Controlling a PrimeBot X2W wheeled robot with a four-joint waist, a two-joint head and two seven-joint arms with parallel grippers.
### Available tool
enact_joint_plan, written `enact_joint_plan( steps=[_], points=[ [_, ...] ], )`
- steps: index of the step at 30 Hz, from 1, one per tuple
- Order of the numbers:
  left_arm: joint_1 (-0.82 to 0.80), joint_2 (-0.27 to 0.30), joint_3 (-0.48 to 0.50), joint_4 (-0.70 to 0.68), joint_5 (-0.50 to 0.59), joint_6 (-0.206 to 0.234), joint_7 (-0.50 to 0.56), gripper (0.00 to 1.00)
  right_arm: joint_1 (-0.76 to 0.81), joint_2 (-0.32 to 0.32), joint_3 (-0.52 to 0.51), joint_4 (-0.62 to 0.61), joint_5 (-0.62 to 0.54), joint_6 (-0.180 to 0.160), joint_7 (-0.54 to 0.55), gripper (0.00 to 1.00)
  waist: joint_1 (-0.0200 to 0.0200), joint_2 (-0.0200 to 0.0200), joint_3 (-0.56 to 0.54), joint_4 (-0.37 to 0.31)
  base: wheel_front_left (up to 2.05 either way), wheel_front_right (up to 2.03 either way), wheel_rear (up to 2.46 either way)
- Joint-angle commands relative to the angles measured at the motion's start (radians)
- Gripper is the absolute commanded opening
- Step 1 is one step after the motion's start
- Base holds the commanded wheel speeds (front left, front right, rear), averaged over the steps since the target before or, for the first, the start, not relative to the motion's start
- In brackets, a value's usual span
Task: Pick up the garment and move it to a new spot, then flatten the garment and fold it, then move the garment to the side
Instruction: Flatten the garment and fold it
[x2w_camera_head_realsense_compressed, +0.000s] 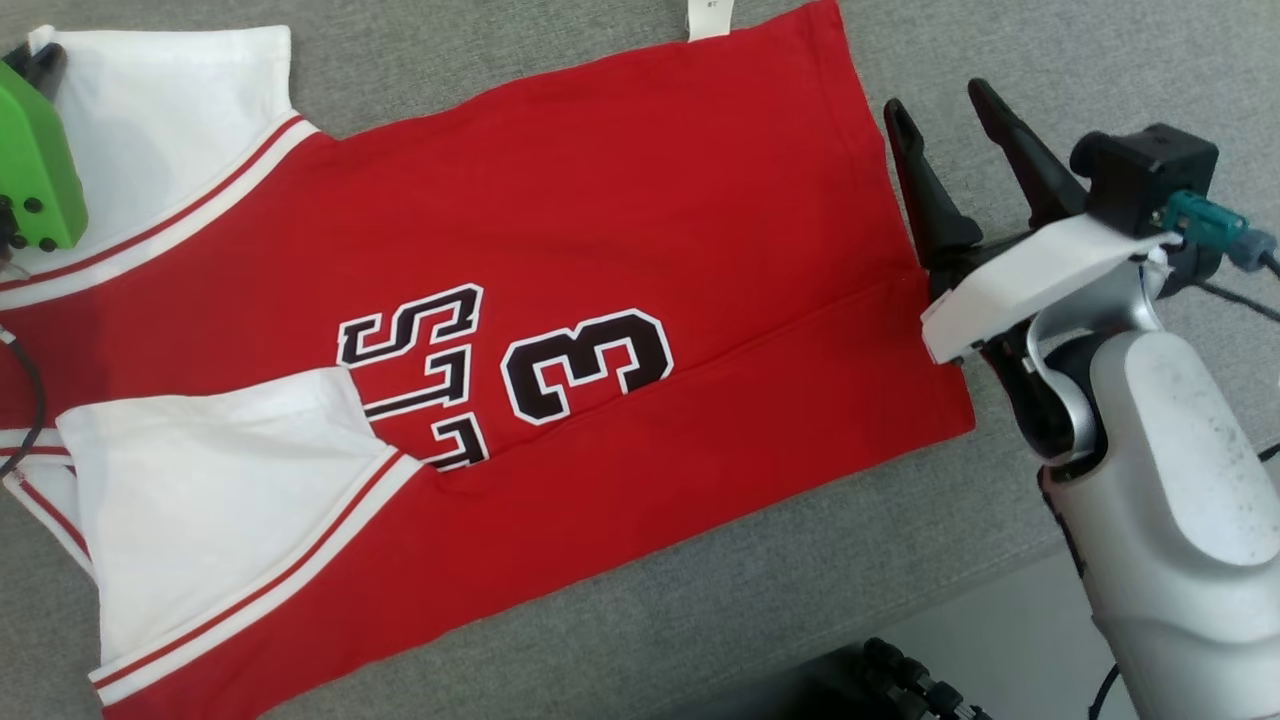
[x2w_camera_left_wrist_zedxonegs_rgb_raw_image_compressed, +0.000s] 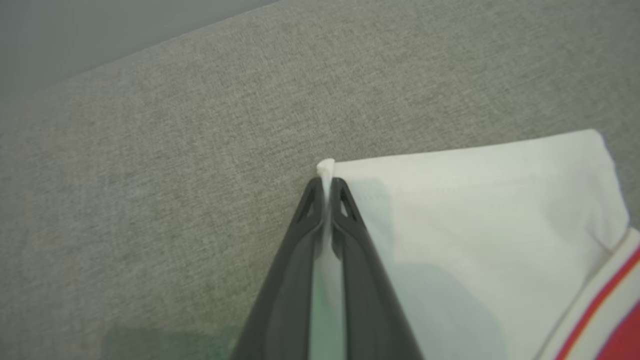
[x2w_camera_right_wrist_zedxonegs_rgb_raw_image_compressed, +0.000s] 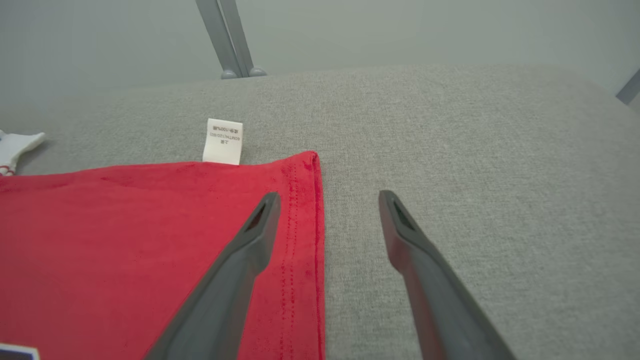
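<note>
The red shirt (x2w_camera_head_realsense_compressed: 600, 250) is lying spread flat on the grey cloth surface (x2w_camera_head_realsense_compressed: 700, 600), its hem toward the robot's right. The left wrist view is showing what the head view is hiding: the left gripper (x2w_camera_left_wrist_zedxonegs_rgb_raw_image_compressed: 326, 186) is clenching the corner of the far white sleeve (x2w_camera_left_wrist_zedxonegs_rgb_raw_image_compressed: 475, 210), with a tuft of cloth poking out past the fingertips. In the head view that arm's green casing (x2w_camera_head_realsense_compressed: 35, 165) is standing in front of the pinch. The right gripper (x2w_camera_right_wrist_zedxonegs_rgb_raw_image_compressed: 328, 196) is hanging spread wide and grasping nothing, one finger over the red hem, the other over bare grey cloth. The right wrist view is also showing metal legs (x2w_camera_right_wrist_zedxonegs_rgb_raw_image_compressed: 227, 37) beyond the surface's far edge. The near sleeve (x2w_camera_head_realsense_compressed: 220, 500) is lying folded over the chest print, covering part of it. A "3" is reading clearly, with letters like S, T, L beside it. A white tag (x2w_camera_right_wrist_zedxonegs_rgb_raw_image_compressed: 223, 141) is sticking out from the shirt's edge, its print too small to read.
</note>
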Motion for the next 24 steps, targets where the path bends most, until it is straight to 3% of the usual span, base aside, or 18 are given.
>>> enact_joint_plan(
  steps=[1, 14, 22, 24],
  points=[
    [-0.012, -0.003, -0.008, 0.006, -0.004, -0.002, -0.009, 0.00, -0.056, -0.036, 0.023, 0.018, -0.007, -0.001, 0.026, 1.00, -0.0001, 0.0000, -0.009, 0.018, 0.00, 0.00, 0.00],
    [-0.056, -0.089, -0.035, -0.065, -0.061, -0.013, -0.107, 0.00, -0.331, -0.206, 0.203, 0.302, 0.089, -0.001, 0.215, 1.00, -0.0001, 0.0000, -0.032, 0.151, 0.00, 0.00, 0.00],
    [-0.034, -0.109, -0.066, -0.110, -0.090, -0.018, -0.142, 0.00, -0.425, -0.246, 0.314, 0.458, 0.214, -0.001, 0.303, 1.00, -0.0001, 0.0000, -0.021, 0.208, 0.00, 0.00, 0.00],
    [-0.026, -0.110, -0.073, -0.114, -0.097, -0.019, -0.151, 0.00, -0.439, -0.258, 0.338, 0.481, 0.238, -0.001, 0.310, 0.42, -0.0001, 0.0000, -0.022, 0.214, 0.00, 0.00, 0.00]
  ],
)
